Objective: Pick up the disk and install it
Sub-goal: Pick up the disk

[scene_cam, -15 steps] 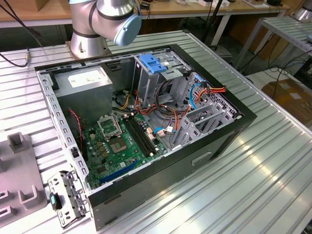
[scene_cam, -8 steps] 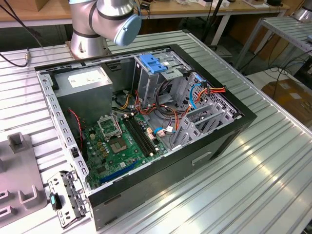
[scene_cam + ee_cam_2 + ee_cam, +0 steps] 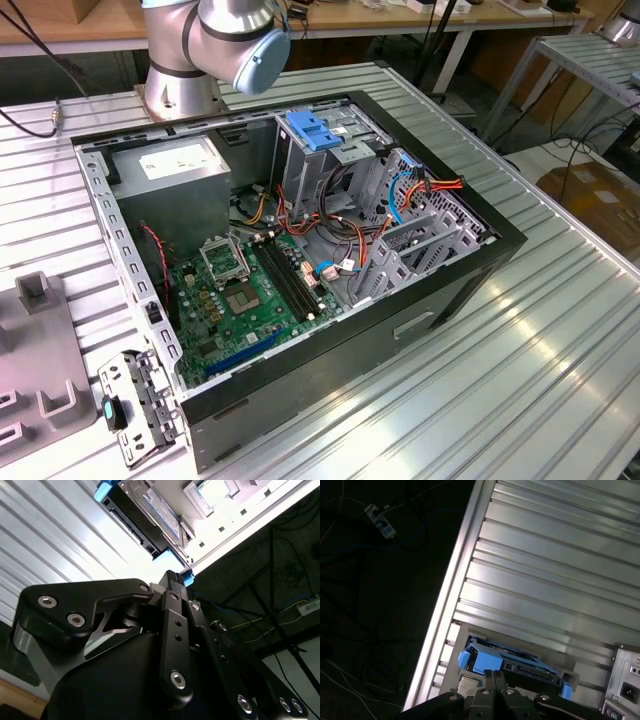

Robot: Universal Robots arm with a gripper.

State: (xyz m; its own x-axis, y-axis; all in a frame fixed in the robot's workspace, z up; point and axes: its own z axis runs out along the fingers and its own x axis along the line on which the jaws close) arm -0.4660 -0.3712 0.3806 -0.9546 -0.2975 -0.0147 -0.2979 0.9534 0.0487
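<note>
Gripper point(image 3: 494, 675), fingers seemingly pressed together w/ nothing between, hangs close to disk point(image 3: 524, 667) lying in grey tray on ribbed table point(image 3: 545, 570) nr its edge.

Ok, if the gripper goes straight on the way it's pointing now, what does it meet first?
Most likely the disk: its blue-railed near edge lies directly ahead of the gripper in both wrist views. Nothing appears to lie between them, though the gap is hard to judge.

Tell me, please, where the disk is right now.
In both wrist views the disk lies in a grey tray on the ribbed metal table near its edge, just ahead of the claw.
</note>
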